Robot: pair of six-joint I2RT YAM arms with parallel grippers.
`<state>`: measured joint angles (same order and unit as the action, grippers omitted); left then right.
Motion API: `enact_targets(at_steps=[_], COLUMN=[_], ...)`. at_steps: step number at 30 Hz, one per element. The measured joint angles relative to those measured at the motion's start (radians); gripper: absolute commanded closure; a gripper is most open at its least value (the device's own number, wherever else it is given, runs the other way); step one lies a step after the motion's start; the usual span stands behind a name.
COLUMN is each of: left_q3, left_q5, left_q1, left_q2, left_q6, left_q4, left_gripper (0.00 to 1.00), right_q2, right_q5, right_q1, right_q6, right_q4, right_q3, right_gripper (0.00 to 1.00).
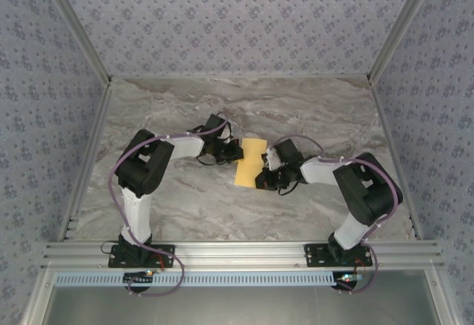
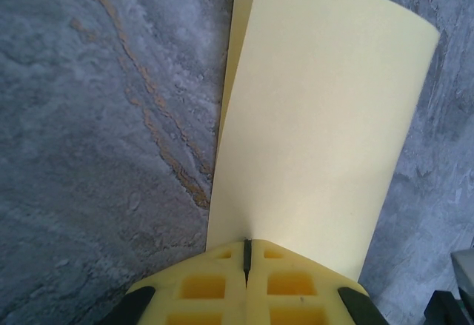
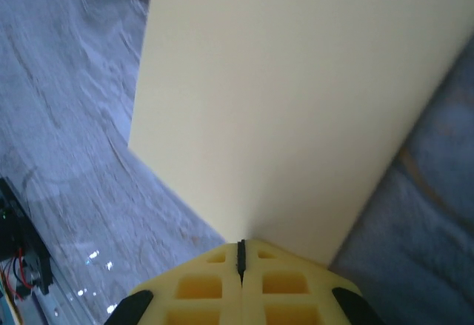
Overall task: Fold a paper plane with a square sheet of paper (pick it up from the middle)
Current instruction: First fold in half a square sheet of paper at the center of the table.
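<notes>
Top external view, reading left to right: my left tool (image 1: 236, 149), the square sheet of paper (image 1: 249, 161) doubled into a narrow strip near the middle of the worktop (image 1: 185, 103), then my right tool (image 1: 261, 172). Each tool is pressed together on an opposite edge of the sheet. I judge the first half-fold is in hand. Next I should flatten the crease without dragging the paper. Left wrist view reveals a lower layer peeking out at the side, while right wrist view gives one plain face.
</notes>
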<state>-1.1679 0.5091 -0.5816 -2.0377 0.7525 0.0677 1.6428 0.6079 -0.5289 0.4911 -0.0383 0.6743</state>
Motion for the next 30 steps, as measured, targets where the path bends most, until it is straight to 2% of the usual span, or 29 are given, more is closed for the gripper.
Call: enact_targets(at_steps=[7, 12, 16, 22, 26, 30], left_q3=[-0.010, -0.059, -0.098, -0.123, -0.126, -0.113], left_q5=[0.000, -0.012, -0.041, -0.050, -0.049, -0.048], left_q1=[0.000, -0.002, 0.000, 0.008, 0.012, 0.012], left_q2=[0.001, -0.003, -0.008, -0.008, -0.008, 0.000], left_q6=[-0.013, -0.107, -0.222, -0.360, -0.384, -0.346], left_q4=[0.005, 0.069, 0.122, 0.175, 0.184, 0.168], left_gripper=[1.00, 1.00, 1.00, 1.00, 1.00, 0.92], right_q2=[-0.108, -0.129, -0.018, 0.177, 0.252, 0.298], right_q5=[-0.025, -0.088, -0.141, -0.179, -0.184, -0.175], right_q1=[0.040, 0.106, 0.149, 0.146, 0.143, 0.143], right_q6=[-0.002, 0.033, 0.057, 0.074, 0.086, 0.100], right_q4=[-0.106, -0.091, -0.055, -0.047, -0.049, -0.046], right_q3=[-0.014, 0.077, 0.211, 0.385, 0.422, 0.425], right_gripper=[1.00, 1.00, 1.00, 1.00, 1.00, 1.00])
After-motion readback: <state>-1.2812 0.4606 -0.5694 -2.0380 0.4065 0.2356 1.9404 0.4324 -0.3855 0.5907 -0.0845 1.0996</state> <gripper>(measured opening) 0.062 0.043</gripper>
